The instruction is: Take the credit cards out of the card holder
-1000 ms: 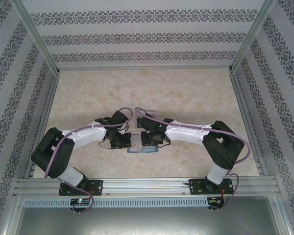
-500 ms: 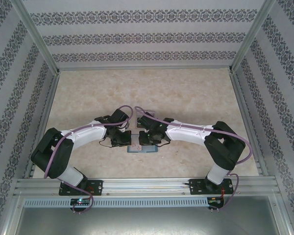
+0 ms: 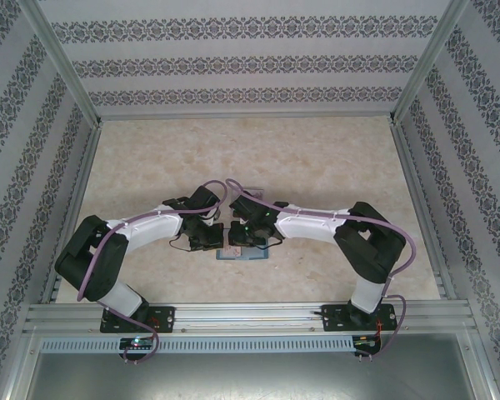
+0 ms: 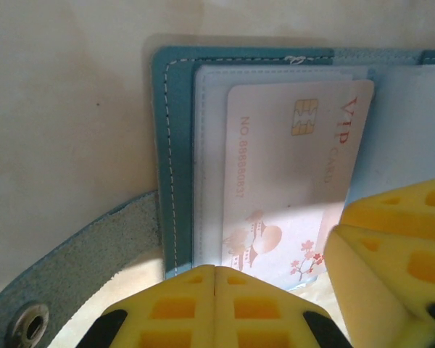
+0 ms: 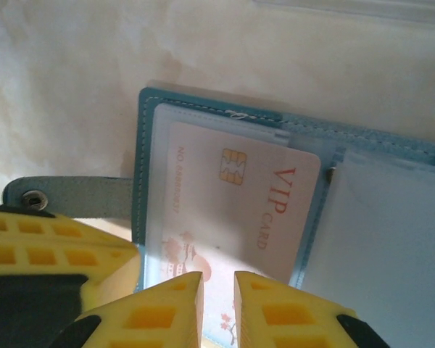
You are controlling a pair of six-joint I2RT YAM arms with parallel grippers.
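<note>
The teal-blue card holder point(image 3: 252, 255) lies open on the table between both arms. Its left half point(image 4: 162, 145) holds a pale pink credit card point(image 4: 290, 181) marked VIP CARD, with a gold chip and sticking partly out of the clear pocket. My left gripper point(image 4: 215, 270) is shut, its yellow tips meeting at the holder's near edge point(image 5: 141, 159). My right gripper point(image 5: 217, 279) hovers over the near end of the card point(image 5: 239, 203), jaws a narrow gap apart with nothing clamped between them. The right fingers point(image 4: 391, 239) show beside the card in the left wrist view.
The holder's closing tab point(image 4: 72, 268) with its metal snap point(image 4: 30, 324) lies spread to the left on the marble-patterned table point(image 3: 333, 158). The holder's other half point(image 5: 384, 232) lies to the right. Patterned walls and metal rails enclose the table.
The right arm has shifted slightly left over the card holder. The left arm has stayed still, gripper shut.
</note>
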